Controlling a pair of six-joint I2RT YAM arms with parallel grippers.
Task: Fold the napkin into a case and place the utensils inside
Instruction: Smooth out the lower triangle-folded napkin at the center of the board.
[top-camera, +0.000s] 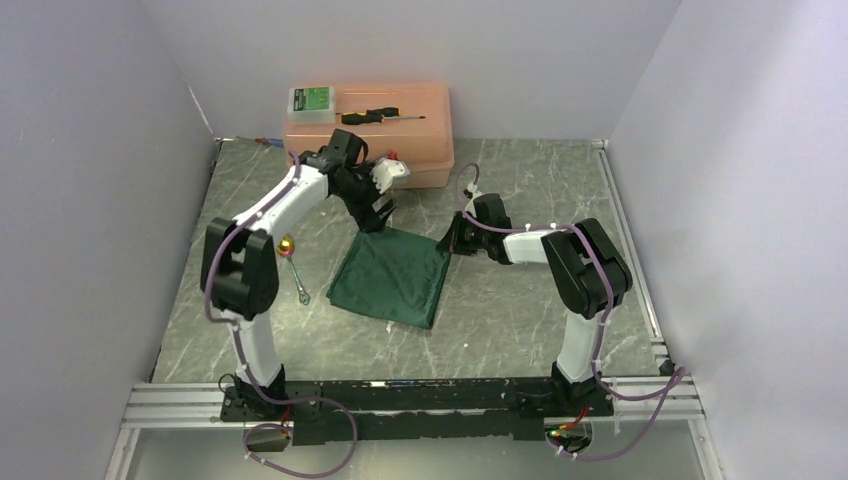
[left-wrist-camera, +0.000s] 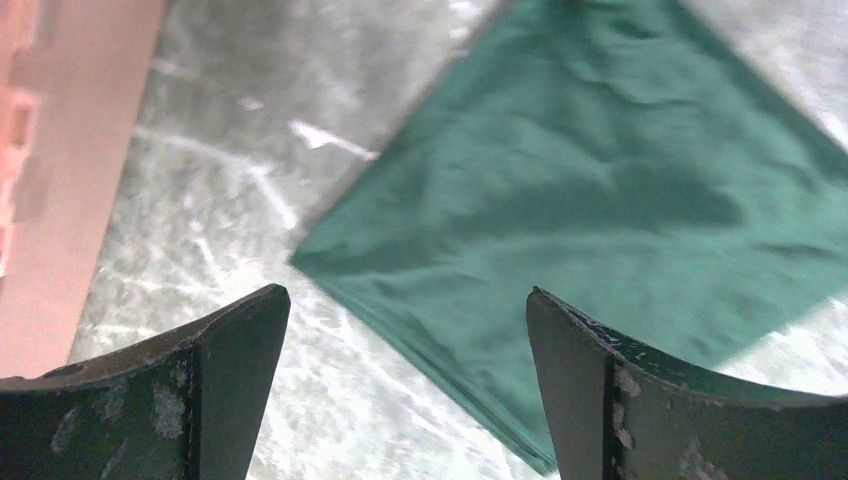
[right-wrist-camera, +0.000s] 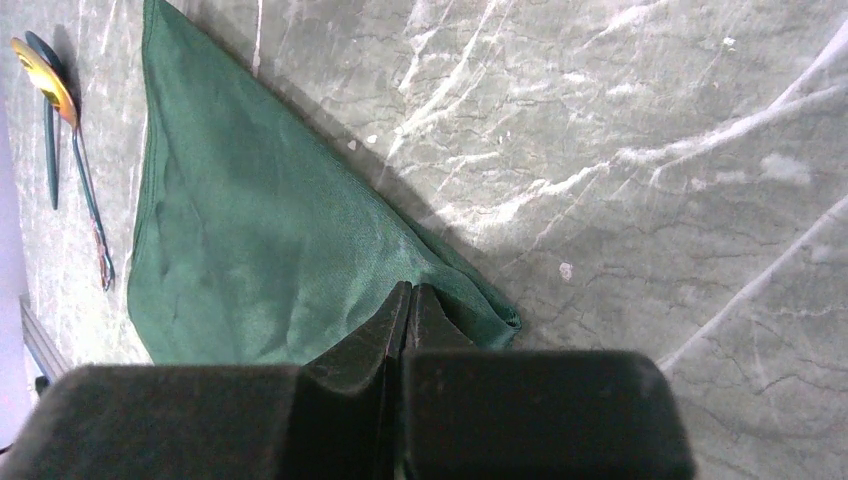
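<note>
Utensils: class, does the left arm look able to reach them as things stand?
Probably yes. The utensils lie bare on the table, left of the napkin, and the left end effector hangs open and empty near the napkin's far corner. Its own elbow sits close beside them.

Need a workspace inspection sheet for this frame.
Surface: grey marbled table.
Job's things: napkin folded flat; utensils lying to its left, apart from it.
Clutter: pink box at back, screwdriver and green-labelled case on top.
Grippers: left gripper open above napkin; right gripper shut on napkin's corner, it seems.
Cables: purple cables along both arms, loose loops at bases.
Surroundings: plain walls on three sides.
</note>
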